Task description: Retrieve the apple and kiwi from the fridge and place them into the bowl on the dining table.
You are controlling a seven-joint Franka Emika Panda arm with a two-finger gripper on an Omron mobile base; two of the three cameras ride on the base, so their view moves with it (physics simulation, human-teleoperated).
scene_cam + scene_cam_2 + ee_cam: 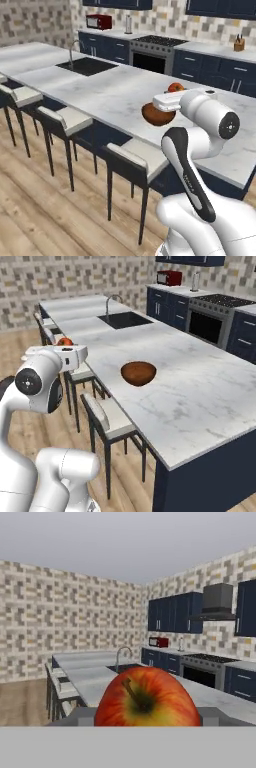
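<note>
A pale wood floor [30,200] runs along the near side of a long white marble table [200,391] with a dark navy base, and black-legged stools [127,160] with pale seats stand tucked against its edge. On the table top, near that edge, sits a round brown bowl [138,373], upright. Farther along the same table a dark sink [125,319] is sunk into the marble, with a curved tap [111,302] beside it. Beyond, against a wall of small beige and grey tiles, stand navy cabinets [102,46], a steel oven [150,57] with a black hob, a red microwave [99,21] and a knife block [239,44]. The white arm is raised beside the table, and its pincer [145,719] is part open, closed around the apple [147,698], a red-orange fruit with a yellow patch and a short brown stem. In the left base view the apple [175,87] peeks above the hand, just over the bowl [157,114]; in the right base view the apple [65,341] shows above the hand, apart from the bowl.
</note>
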